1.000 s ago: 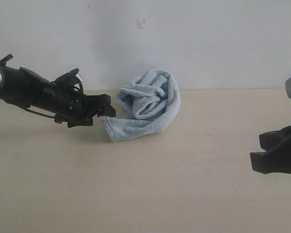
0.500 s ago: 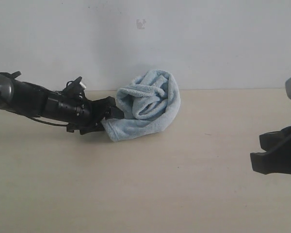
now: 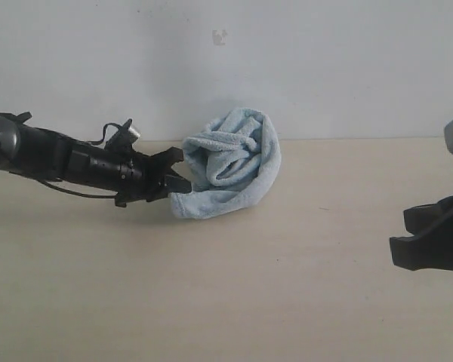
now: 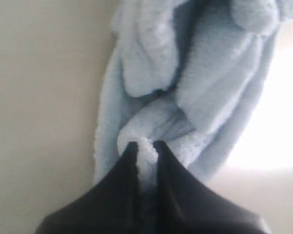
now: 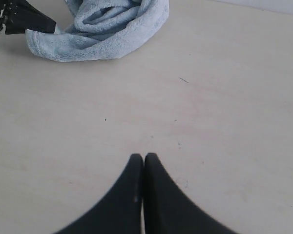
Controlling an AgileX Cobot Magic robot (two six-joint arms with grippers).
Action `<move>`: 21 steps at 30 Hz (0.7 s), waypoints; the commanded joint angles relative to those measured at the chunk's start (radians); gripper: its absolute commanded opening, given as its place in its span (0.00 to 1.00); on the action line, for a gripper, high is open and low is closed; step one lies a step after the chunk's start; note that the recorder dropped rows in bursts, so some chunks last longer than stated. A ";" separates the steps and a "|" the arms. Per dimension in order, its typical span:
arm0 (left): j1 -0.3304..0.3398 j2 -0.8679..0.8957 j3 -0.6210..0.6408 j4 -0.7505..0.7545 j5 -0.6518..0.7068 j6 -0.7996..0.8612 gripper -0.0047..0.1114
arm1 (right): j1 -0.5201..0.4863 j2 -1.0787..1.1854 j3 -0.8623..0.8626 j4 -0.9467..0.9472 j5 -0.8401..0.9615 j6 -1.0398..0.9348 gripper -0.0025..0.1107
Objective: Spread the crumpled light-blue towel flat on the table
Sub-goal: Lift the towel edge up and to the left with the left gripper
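Crumpled towel (image 3: 234, 162) on the table (image 3: 287, 286), none spread yet; left gripper (image 4: 145, 145) pinched tight on its edge; right gripper (image 5: 144, 157) closed, empty, well apart from the towel.

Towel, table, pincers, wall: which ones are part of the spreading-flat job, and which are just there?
Part of the job:
- towel, crumpled in a heap
- table under it
- left pincer, shut on a fold of the towel

Just there:
- right pincer, shut, away from the towel
- white wall
- small mark on that wall
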 commanded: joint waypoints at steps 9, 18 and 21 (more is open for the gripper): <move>0.057 -0.524 -0.002 0.483 0.124 -0.180 0.07 | 0.001 -0.005 -0.006 -0.001 -0.005 -0.011 0.02; 0.057 -0.946 -0.002 0.784 0.183 -0.281 0.07 | 0.001 -0.001 -0.044 -0.001 -0.108 -0.172 0.02; 0.057 -0.984 -0.002 0.888 0.163 -0.405 0.07 | 0.001 0.032 -0.069 -0.001 -0.059 -0.173 0.02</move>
